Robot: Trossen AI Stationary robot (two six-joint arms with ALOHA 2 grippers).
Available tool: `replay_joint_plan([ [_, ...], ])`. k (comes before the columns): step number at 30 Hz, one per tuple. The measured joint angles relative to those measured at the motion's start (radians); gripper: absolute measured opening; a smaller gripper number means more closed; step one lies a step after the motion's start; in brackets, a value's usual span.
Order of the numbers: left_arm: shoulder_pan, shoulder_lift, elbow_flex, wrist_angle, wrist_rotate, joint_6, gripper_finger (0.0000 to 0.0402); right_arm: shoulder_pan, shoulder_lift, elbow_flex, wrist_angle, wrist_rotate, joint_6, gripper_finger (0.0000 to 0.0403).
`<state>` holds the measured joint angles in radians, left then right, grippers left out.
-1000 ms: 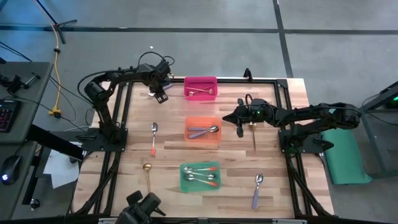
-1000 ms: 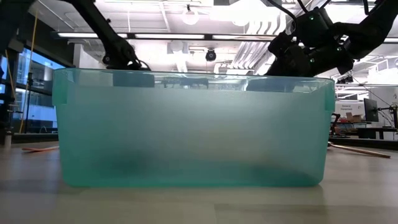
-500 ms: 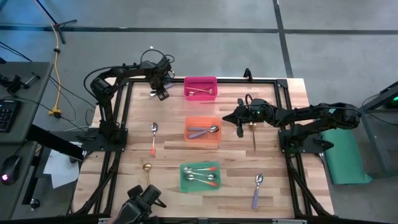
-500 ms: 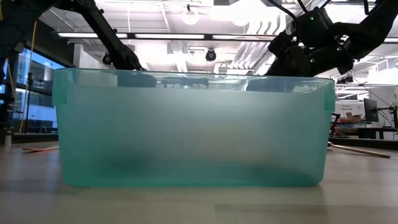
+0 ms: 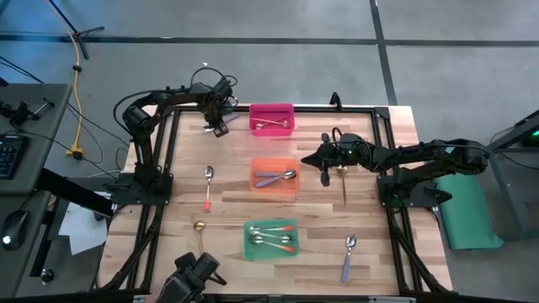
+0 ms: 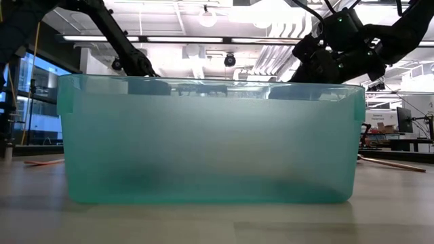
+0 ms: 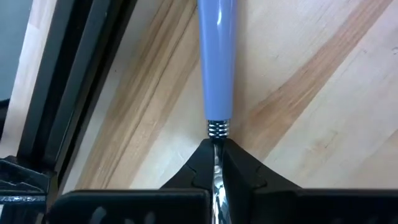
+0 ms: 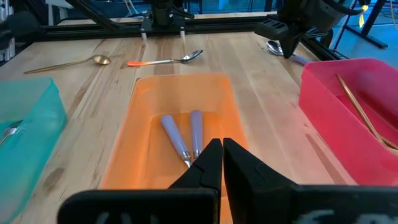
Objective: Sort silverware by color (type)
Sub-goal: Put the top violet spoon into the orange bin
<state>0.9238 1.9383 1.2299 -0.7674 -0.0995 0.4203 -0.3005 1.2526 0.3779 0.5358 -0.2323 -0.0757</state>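
While the right gripper (image 5: pixel 324 178) is held with fingers pressed together and empty just beside the orange bin (image 5: pixel 275 175), the left gripper (image 7: pixel 215 163) is clamped on the neck of a purple-handled spoon (image 7: pixel 216 62) at the far left table corner, beside the pink bin (image 5: pixel 271 119). Two purple-handled spoons (image 8: pixel 183 138) are seen in the orange bin, an orange-handled spoon (image 5: pixel 208 186) and a gold spoon (image 5: pixel 200 235) on the table (image 5: pixel 227 215)
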Motion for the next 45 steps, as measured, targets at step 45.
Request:
replay_joint_plan([
  [45,-0.665,-0.061,0.101,0.230,0.299,-0.198,0.0001,0.032,-0.171,0.000,-0.138,0.064,-0.057,0.0000],
])
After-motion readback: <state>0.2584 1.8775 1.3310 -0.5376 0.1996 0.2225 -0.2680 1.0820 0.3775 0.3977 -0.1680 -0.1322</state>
